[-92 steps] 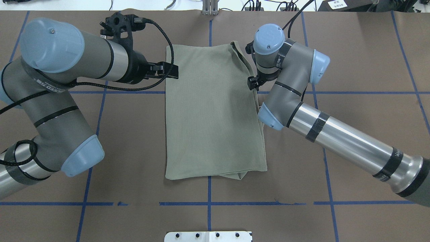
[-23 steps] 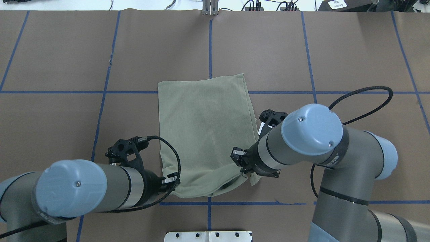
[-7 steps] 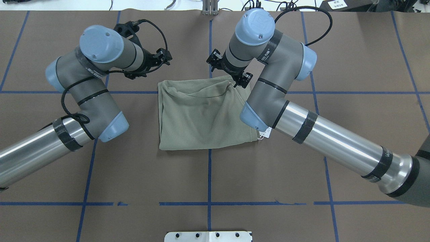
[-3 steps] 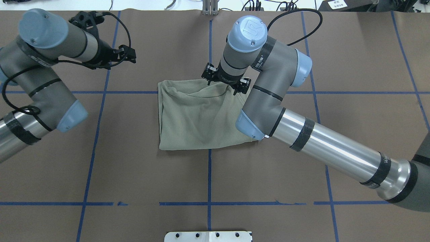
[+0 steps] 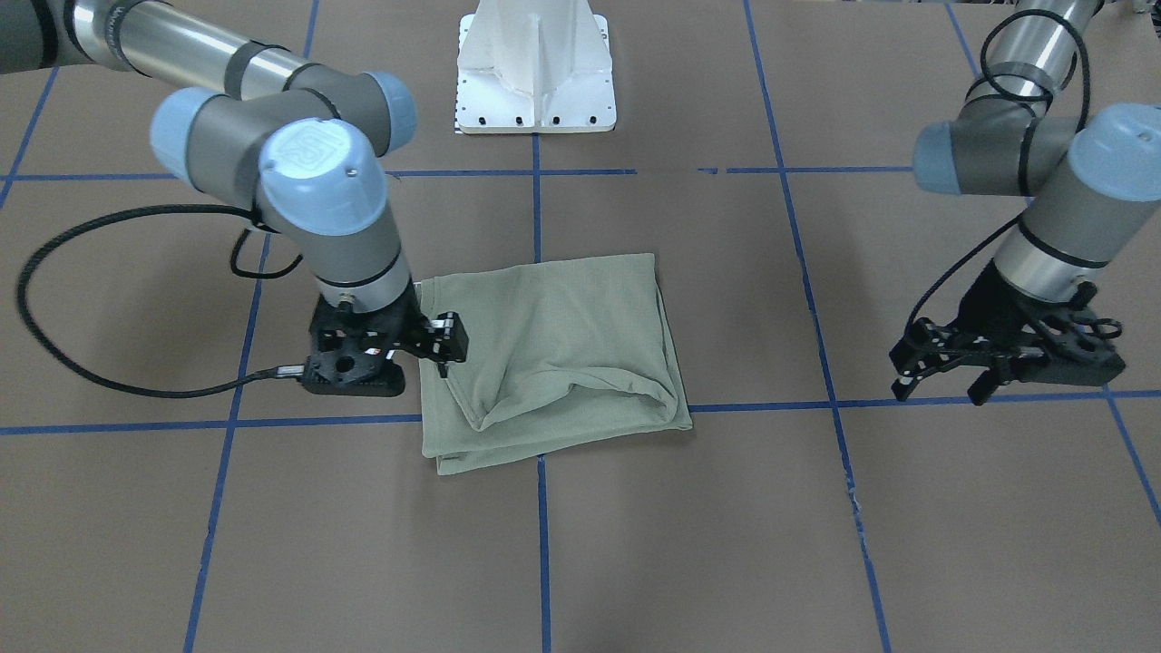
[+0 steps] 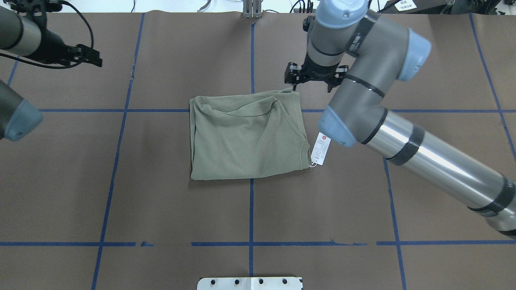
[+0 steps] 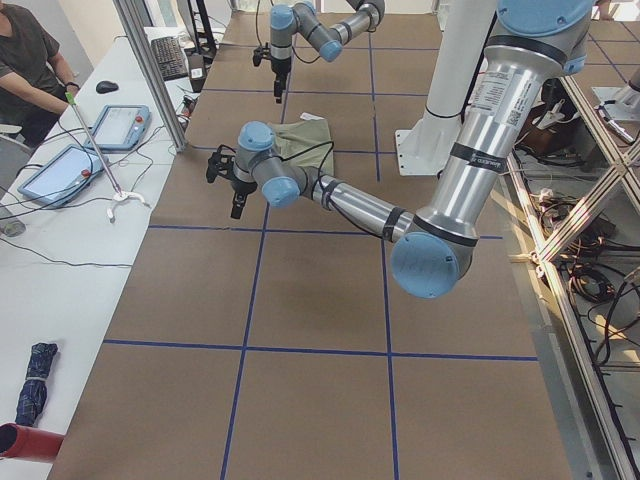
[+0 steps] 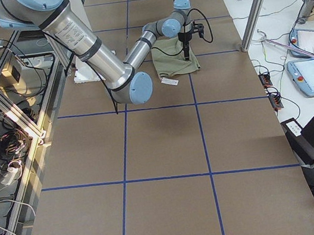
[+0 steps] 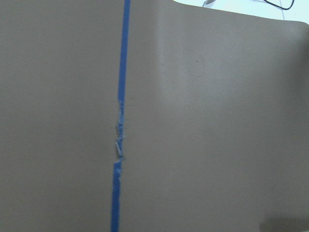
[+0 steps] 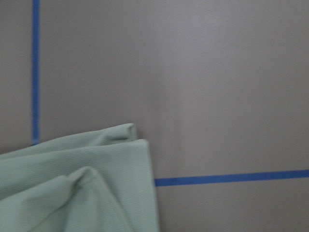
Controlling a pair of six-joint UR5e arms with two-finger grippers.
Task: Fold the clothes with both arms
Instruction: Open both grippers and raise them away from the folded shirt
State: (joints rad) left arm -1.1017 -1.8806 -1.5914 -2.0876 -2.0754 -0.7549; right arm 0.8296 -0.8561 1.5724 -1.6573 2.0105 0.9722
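One shirt [image 6: 242, 141]: folded, flat at table [image 6: 161, 201] centre; tag [image 6: 321, 149] just beside its edge.
Left fingers [image 5: 907, 363]: spread wide, empty, over bare table, well apart from shirt.
Right fingers [image 5: 443, 345]: pointed down at shirt's far corner; spread wide, empty.

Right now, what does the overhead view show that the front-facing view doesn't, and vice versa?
Only overhead: the white hang tag lying beside the shirt. Only front-facing: the left tool plainly open, well away from the shirt. Both: the shirt folded to a compact rectangle, bunched along one edge.
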